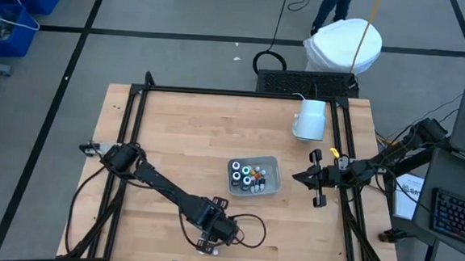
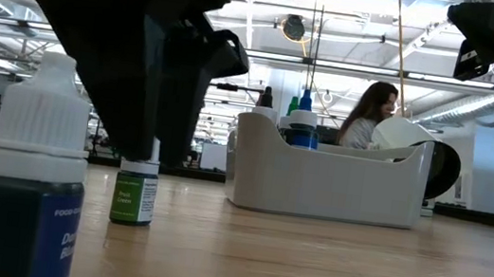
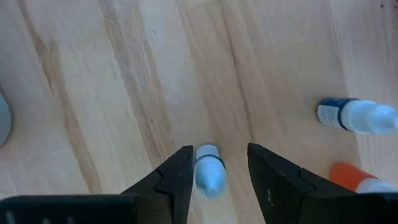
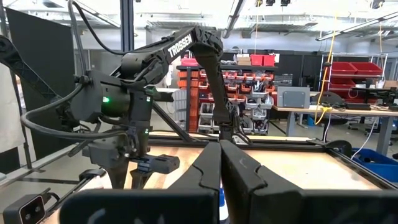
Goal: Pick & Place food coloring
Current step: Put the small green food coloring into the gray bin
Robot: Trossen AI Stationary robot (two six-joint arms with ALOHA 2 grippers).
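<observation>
Green bottle [image 2: 134, 195] straddled by left end effector [image 3: 217, 177].

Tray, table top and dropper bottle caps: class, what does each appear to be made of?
The tray: probably plastic, pale, smooth, opaque walls. The table top: wood, light matte boards with visible grain. The bottle cap: likely white plastic, with moulded vertical ribs.

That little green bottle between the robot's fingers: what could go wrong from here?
The left gripper is open around the standing green bottle, which is small and narrow, so a finger could tip it over as the jaws close. A blue bottle and an orange one stand close beside it; the gripper might knock them. The tray already holds several bottles, so dropping another in could jostle them. The right gripper waits near the tray.
</observation>
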